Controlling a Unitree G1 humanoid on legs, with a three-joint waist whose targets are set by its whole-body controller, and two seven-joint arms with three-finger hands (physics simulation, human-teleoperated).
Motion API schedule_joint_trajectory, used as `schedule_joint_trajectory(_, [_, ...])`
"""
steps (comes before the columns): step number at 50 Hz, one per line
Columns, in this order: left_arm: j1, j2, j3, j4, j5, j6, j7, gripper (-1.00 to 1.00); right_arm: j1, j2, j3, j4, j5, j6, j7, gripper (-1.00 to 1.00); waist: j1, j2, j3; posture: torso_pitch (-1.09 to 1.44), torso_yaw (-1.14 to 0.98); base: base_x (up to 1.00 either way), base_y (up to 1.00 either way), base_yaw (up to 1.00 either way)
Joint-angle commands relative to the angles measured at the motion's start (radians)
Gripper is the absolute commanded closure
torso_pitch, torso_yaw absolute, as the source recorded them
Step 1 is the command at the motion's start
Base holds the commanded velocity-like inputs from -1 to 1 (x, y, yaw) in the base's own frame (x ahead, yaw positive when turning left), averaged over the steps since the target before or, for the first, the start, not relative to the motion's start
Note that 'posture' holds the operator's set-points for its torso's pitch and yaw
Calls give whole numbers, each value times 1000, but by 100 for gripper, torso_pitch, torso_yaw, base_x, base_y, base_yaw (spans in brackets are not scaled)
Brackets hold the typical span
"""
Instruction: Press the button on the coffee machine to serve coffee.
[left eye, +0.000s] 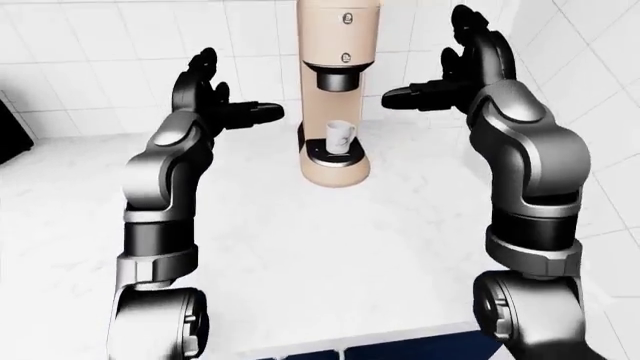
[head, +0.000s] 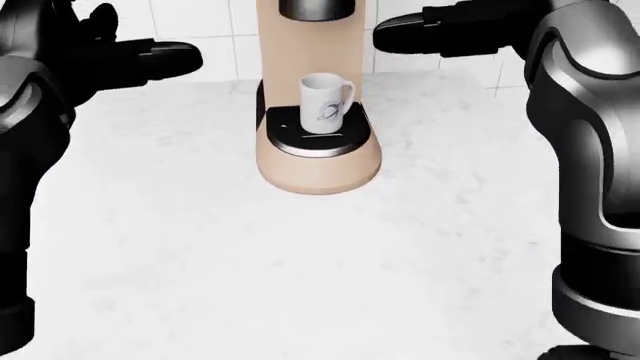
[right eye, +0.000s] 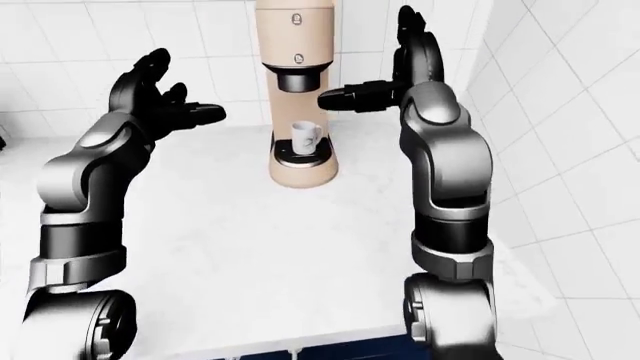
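Note:
A beige coffee machine stands upright on the white counter, against the tiled wall. Two small round buttons show on its face, one near the top and one above the black spout. A white mug sits on its drip tray under the spout. My left hand is open, raised to the left of the machine, thumb pointing at it. My right hand is open, raised to the right of the machine at spout height. Neither hand touches the machine.
White tiled walls close the scene behind and on the right. A dark object shows at the left edge of the left-eye view. The counter's near edge runs along the bottom, with a dark blue front below it.

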Motion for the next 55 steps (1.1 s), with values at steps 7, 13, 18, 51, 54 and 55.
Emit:
schedule_joint_trajectory(7, [-98,12,3,120,10,-118,-17,-100,-60,-13,-9,80,-12,-110,-3,-100,-2,-4,-58,-37,0,0,0,0])
schedule_joint_trajectory(13, [-118,11,-2,167,13,-149,-21,-100,-71,-16,-10,110,-12,-123,-6,-100,-3,-7,-74,-39,0,0,0,0])
schedule_joint_trajectory(18, [-123,7,-6,190,10,-156,-27,-100,-68,-16,-7,122,-14,-133,-7,-100,1,-6,-82,-42,0,0,0,0])
schedule_joint_trajectory(51, [-163,-30,-34,212,56,-180,-86,-100,-64,-34,-15,182,-15,-173,-10,-100,12,-12,-139,-53,0,0,0,0])
schedule_joint_trajectory(54, [-172,-28,-32,222,62,-180,-84,-100,-56,-23,-4,92,-15,-110,-12,-100,12,-12,-140,-53,0,0,0,0])
schedule_joint_trajectory(55, [-173,-27,-32,218,63,-174,-82,-100,-57,-21,-1,75,-18,-97,-11,-100,12,-11,-140,-53,0,0,0,0])
